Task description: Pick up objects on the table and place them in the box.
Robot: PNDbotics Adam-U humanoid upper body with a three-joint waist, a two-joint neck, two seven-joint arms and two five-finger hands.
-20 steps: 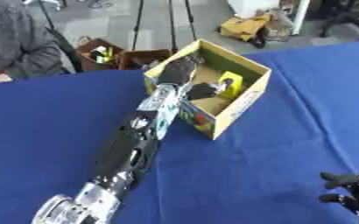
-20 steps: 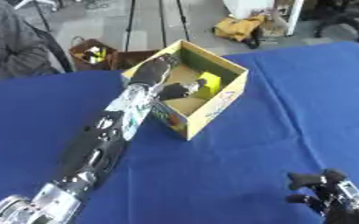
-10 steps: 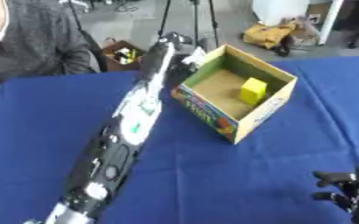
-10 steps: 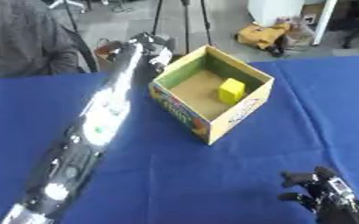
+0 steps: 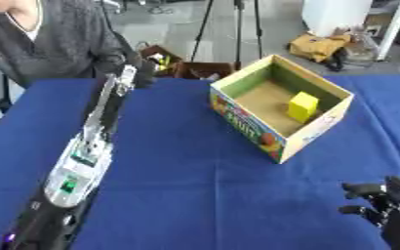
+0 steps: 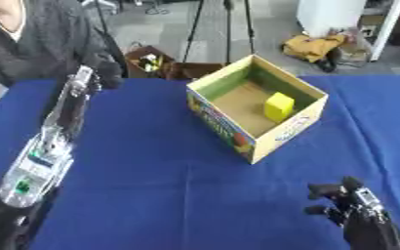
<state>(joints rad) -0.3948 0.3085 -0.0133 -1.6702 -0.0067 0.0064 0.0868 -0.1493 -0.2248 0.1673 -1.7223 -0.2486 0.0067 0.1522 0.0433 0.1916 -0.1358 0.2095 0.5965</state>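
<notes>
My left robot hand (image 5: 139,73) is reaching to the desk's (image 5: 186,195) far edge, its grip hidden; my right robot hand (image 6: 349,207) is resting open beside the box (image 5: 280,110) holding a yellow block (image 5: 302,105).

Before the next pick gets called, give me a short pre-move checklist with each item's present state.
1. Open-topped cardboard box upright on the blue-clothed table: ok.
2. Yellow block lying inside the box: ok.
3. Another object on the cloth to pick: not ok, none shows.
4. Left hand out of the box, at the table's far left edge: ok.
5. Left hand holding nothing: cannot tell, it is dark against a person's sleeve.
6. Right hand idle at lower right, fingers relaxed: ok.
</notes>
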